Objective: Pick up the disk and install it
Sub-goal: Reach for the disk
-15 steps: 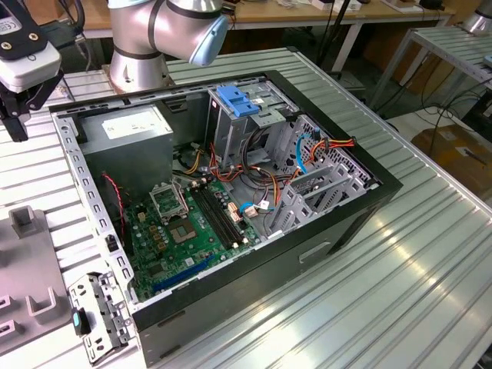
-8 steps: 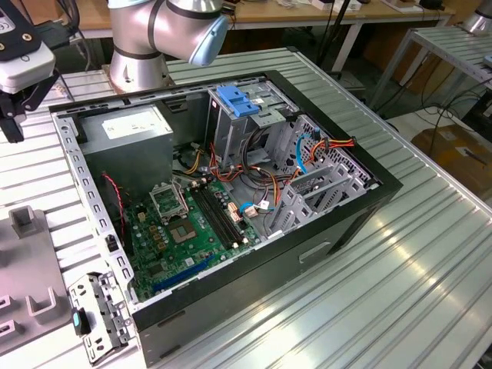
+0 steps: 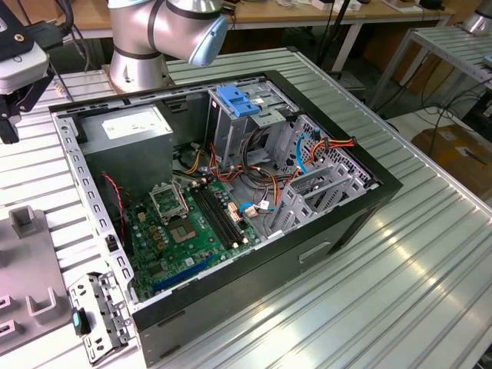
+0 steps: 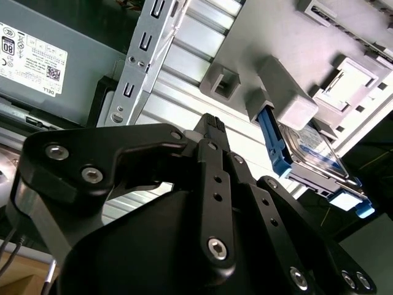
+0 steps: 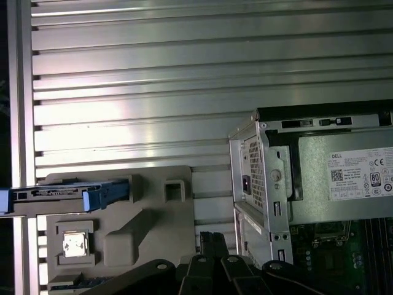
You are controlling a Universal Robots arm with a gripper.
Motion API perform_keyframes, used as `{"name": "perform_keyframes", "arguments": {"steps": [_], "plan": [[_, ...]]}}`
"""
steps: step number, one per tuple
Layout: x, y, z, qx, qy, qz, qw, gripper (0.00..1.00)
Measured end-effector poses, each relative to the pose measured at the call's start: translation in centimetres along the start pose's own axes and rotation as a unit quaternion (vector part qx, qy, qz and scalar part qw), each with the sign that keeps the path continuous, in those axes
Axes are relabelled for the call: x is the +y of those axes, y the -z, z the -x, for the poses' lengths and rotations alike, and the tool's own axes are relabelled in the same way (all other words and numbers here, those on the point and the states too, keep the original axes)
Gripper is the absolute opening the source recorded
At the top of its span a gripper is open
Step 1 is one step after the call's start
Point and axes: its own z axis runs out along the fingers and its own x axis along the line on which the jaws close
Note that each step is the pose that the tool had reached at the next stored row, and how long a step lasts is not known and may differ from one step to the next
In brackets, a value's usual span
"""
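The disk [image 4: 316,147] rests in a slot of a grey holder [image 4: 276,37]; its white label and a blue side rail [image 4: 271,138] show in the second wrist view. In the first wrist view the disk [image 5: 61,195] is seen edge-on, sticking out past the holder [image 5: 153,215]. My gripper [image 4: 212,121] hangs above the ribbed metal table between the holder and the open computer case. Its black fingers meet in one narrow tip with nothing between them. That tip [image 5: 206,236] is apart from the disk, off to the side of the holder.
The open computer case [image 3: 323,231] fills the middle of the table, with a grey power supply box [image 3: 127,131] and a metal drive cage with a blue tab [image 3: 234,100]. The arm's base [image 3: 138,54] stands behind it. The grey holder [image 3: 31,261] lies at the exterior view's left.
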Motion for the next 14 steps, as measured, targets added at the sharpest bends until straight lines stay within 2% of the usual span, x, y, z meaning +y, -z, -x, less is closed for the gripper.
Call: {"name": "perform_keyframes", "arguments": {"steps": [14], "plan": [[-0.07, 0.0, -0.92, 0.0, 0.0, 0.0, 1.0, 0.11]]}}
